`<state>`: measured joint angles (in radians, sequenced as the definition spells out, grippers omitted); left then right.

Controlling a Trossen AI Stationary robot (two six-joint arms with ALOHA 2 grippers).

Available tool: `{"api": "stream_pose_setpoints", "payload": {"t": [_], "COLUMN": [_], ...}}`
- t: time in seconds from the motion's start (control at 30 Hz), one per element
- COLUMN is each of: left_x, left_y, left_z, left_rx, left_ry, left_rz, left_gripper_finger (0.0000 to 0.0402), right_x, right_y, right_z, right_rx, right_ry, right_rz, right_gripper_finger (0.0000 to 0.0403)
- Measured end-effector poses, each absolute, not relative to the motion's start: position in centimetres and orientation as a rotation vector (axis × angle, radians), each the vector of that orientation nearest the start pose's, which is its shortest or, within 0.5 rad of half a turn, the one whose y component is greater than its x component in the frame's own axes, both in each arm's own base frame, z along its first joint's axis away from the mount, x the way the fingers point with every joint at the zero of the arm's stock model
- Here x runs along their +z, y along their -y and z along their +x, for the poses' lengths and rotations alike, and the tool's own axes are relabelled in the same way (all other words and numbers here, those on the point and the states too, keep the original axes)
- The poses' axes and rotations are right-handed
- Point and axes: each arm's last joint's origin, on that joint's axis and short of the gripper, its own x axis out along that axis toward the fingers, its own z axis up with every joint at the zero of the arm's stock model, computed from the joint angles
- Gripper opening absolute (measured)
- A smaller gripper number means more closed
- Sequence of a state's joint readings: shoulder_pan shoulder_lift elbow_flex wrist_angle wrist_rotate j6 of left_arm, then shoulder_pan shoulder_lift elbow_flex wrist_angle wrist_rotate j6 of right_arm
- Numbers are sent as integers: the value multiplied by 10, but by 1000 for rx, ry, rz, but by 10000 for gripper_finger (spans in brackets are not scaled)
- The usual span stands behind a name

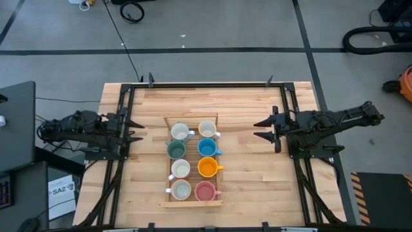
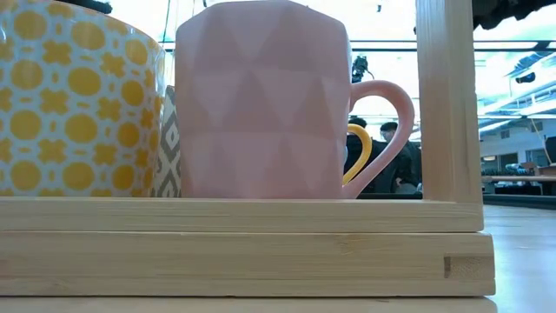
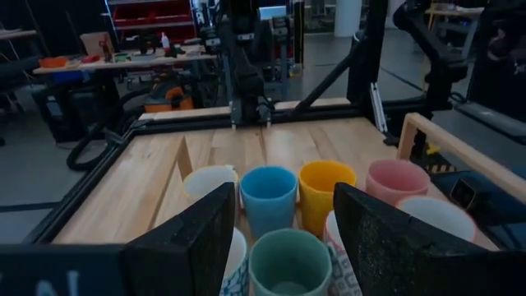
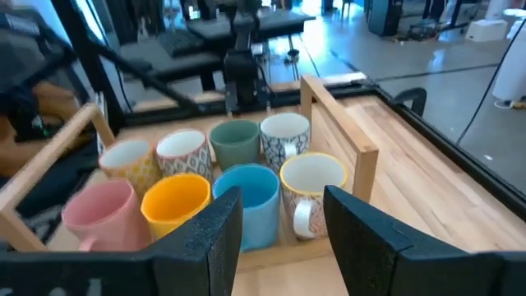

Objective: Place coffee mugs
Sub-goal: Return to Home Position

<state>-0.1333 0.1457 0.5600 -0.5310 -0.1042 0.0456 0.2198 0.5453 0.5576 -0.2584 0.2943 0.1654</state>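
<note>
Eight mugs stand upright on their bases in two rows inside a wooden tray at the table's middle. One row holds white, teal, white and white mugs. The other holds white, blue, orange and pink mugs. The low view is filled by the pink mug and a yellow-patterned mug. My left gripper waits open left of the tray. My right gripper waits open right of it.
The tray has raised wooden posts and rails around the mugs. Bare wooden tabletop lies on both sides of the tray. A black metal frame runs along the table's edges. Room clutter shows beyond the table.
</note>
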Motion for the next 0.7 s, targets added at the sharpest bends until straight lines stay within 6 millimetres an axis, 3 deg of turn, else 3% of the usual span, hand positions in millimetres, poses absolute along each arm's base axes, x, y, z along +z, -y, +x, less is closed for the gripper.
{"api": "stream_pose_setpoints", "payload": {"t": [0.33,0.7], "left_x": [255,231], "left_y": [4,6], "left_z": [51,66], "left_rx": [-31,-26], "left_ry": [-51,-70], "left_rz": [70,74], "left_gripper_finger": [215,215], "right_x": [257,234], "right_y": [-15,-9], "right_z": [112,96], "right_rx": [-97,-125], "right_ry": [-144,-79], "right_rz": [149,166], "right_gripper_finger": [177,177]}}
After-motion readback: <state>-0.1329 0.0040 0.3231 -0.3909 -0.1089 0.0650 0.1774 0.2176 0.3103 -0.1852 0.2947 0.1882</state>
